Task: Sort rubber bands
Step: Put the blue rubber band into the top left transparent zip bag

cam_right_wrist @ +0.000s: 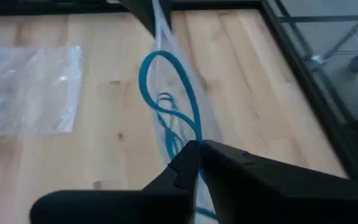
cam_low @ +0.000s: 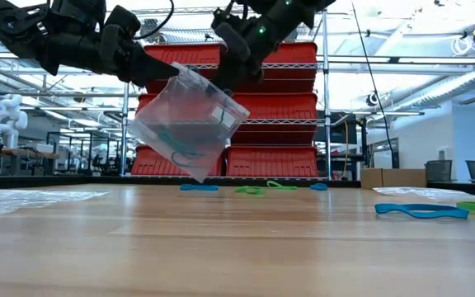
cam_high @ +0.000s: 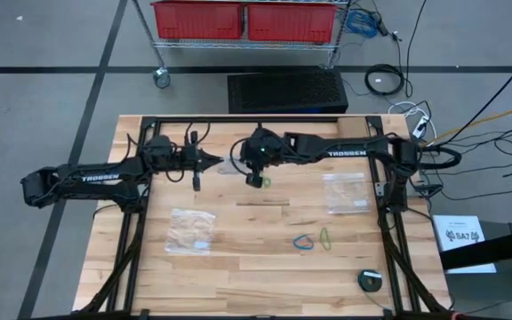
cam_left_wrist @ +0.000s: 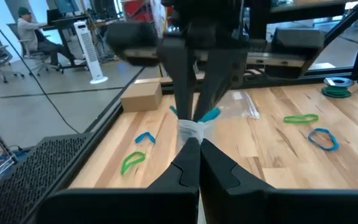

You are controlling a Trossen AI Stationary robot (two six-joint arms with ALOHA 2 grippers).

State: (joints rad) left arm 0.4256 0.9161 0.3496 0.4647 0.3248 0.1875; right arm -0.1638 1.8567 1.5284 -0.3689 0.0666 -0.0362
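Note:
A clear plastic bag (cam_low: 190,124) hangs in the air over the far middle of the table, between my two grippers, with teal rubber bands (cam_low: 176,148) inside it. My left gripper (cam_high: 213,162) is shut on the bag's left end. My right gripper (cam_high: 254,176) is shut on a teal rubber band (cam_right_wrist: 166,81) at the bag's upper edge. Loose bands lie on the wood: a blue one (cam_high: 303,242), a green one (cam_high: 325,237) and a green one (cam_high: 266,181) beside my right gripper. My left gripper pinches a bunched bit of the bag's upper edge (cam_left_wrist: 191,129) between its two fingertips, coming level from the table's left. The bag hangs below the fingers, tilted and clear of the table. My right gripper pinches the teal band at one end of its loop (cam_right_wrist: 193,138), and the loop stands out beyond the fingertips along the bag's film (cam_right_wrist: 166,37). The fingers slant down from the table's right. Whether they also hold the film, I cannot tell.
Two more clear bags lie flat, one at front left (cam_high: 191,229) and one at right (cam_high: 345,191). A small round object (cam_high: 370,279) sits near the front right corner. More blue and green bands (cam_low: 254,190) lie under the hanging bag.

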